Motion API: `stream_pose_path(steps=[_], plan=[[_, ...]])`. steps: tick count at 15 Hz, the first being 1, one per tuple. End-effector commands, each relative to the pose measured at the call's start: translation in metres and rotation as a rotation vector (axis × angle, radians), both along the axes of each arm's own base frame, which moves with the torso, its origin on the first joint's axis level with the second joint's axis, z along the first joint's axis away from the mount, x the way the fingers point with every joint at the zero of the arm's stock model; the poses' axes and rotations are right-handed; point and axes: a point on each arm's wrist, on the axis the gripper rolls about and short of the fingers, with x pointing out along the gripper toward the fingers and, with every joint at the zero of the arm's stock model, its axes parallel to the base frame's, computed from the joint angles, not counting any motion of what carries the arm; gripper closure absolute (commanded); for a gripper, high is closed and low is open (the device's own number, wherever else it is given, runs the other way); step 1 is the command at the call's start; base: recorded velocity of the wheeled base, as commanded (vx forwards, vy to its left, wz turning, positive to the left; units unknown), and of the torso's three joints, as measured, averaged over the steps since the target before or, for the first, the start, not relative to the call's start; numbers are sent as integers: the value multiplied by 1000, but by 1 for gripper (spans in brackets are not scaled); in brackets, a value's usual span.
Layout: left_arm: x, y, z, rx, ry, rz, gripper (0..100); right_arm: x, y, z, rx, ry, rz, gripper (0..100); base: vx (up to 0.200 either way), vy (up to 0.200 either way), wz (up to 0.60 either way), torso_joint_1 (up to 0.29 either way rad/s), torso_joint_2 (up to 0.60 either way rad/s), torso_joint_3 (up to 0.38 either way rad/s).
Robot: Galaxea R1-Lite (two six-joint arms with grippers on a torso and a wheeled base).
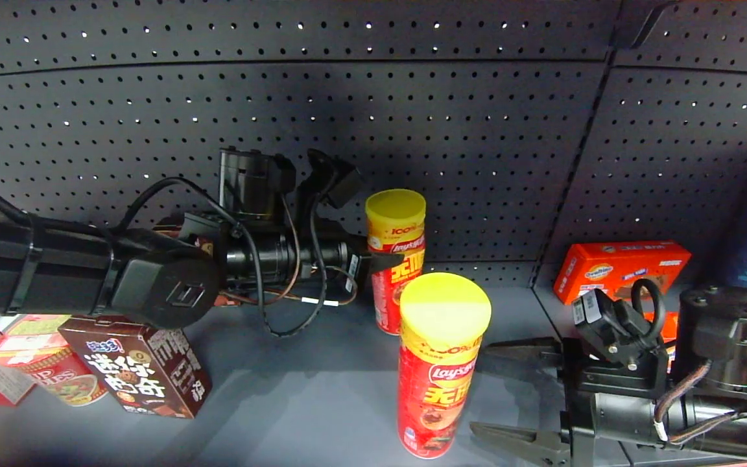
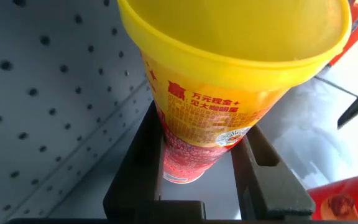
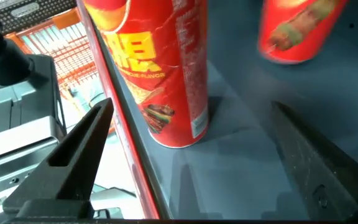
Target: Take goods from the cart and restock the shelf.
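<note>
The left hand [image 1: 391, 261] is gripping the rear yellow-lidded red crisp tube [image 1: 396, 217]; the right hand [image 1: 509, 397] is gaping wide beside the front matching tube [image 1: 438, 363] on the grey shelf [image 1: 308, 395].

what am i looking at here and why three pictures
It is a two-armed robot restocking a shelf. The wide picture comes from a camera on its head; the other two from cameras on its wrists. The left gripper has its jaws closed on the rear chips can by the pegboard. The right gripper, jaws open, sits beside the front chips can, which stands free. Also on the shelf: a brown box, cup noodles, an orange box.
</note>
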Motion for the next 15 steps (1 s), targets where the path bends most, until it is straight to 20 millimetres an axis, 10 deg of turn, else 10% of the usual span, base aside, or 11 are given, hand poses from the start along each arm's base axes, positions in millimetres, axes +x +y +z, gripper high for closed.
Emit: stream_pose_path(steps=[1,15], plan=[[1,-3,-1,5,9,-5,100,-1,-1,1,2,-3,-3,0,0,0,0,0,0,0],[24,-6,-19,87,-23,-24,100,-3,-3,-3,-7,11,-6,0,0,0,0,0,0,0]])
